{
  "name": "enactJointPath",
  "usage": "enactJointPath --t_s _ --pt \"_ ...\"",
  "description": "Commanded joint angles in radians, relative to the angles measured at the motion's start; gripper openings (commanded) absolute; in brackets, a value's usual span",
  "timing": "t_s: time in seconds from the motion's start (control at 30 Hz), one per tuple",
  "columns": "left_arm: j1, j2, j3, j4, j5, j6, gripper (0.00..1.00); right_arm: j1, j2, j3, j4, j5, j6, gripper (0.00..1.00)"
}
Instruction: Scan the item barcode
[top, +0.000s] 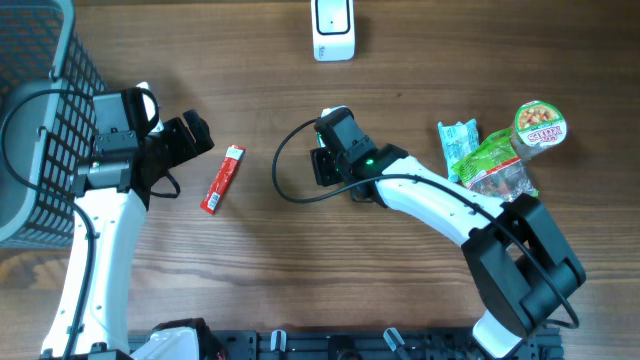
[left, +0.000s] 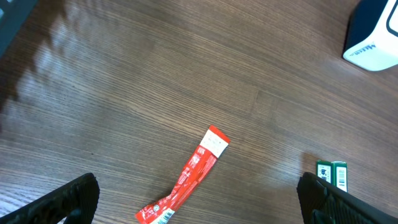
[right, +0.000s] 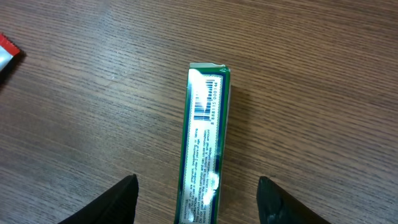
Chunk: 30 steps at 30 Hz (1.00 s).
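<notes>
Brown wood-grain table (top: 420, 90) fills every view. The green box (right: 204, 143) lies flat near its centre, barcode up, between the right gripper's (right: 199, 190) spread fingers, touching neither. The left gripper (top: 190, 138) gapes wide beside a red sachet (top: 223, 179). A white scanner (top: 333, 28) stands at the far edge, and a grey basket (top: 40, 120) sits at the left.

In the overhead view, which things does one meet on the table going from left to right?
Basket → red sachet → scanner → teal packet → cup.
</notes>
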Motion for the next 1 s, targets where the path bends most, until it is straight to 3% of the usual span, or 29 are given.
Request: enactJointPath --t_s 0.0,0.13,0.63,0.97 --pt "-0.002 -0.002 0.011 0.003 0.008 0.002 1.0 0.003 -0.008 -0.002 0.004 -0.026 0.003 0.57" --pt "-0.002 -0.002 0.011 0.003 0.008 0.002 1.0 0.002 0.034 -0.006 0.068 -0.039 0.02 0.51" --pt "-0.002 -0.002 0.011 0.003 0.008 0.002 1.0 0.005 0.112 -0.006 0.138 -0.053 0.02 0.51" --pt "-0.002 -0.002 0.011 0.003 0.008 0.002 1.0 0.005 0.072 0.012 0.153 -0.114 -0.028 0.51"
